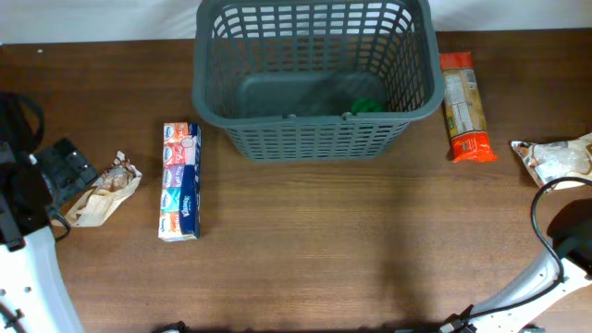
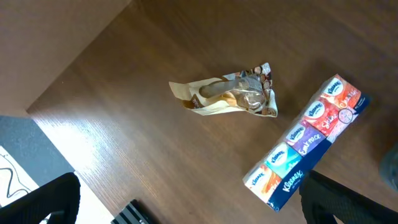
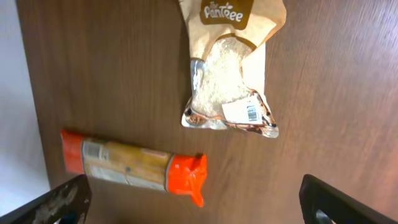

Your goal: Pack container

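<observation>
Grey container (image 1: 314,129) sat at the far middle of the tabletop (image 1: 370,240). Left end effector (image 2: 196,208) and right end effector (image 3: 202,205) gaped wide, empty; the left should centre over the crumpled snack packet (image 2: 233,96) before closing.

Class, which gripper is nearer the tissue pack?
Left. The left gripper is just left of the tissue pack, by the crumpled packet. The right gripper is far across the table, near the rice bag.
</observation>
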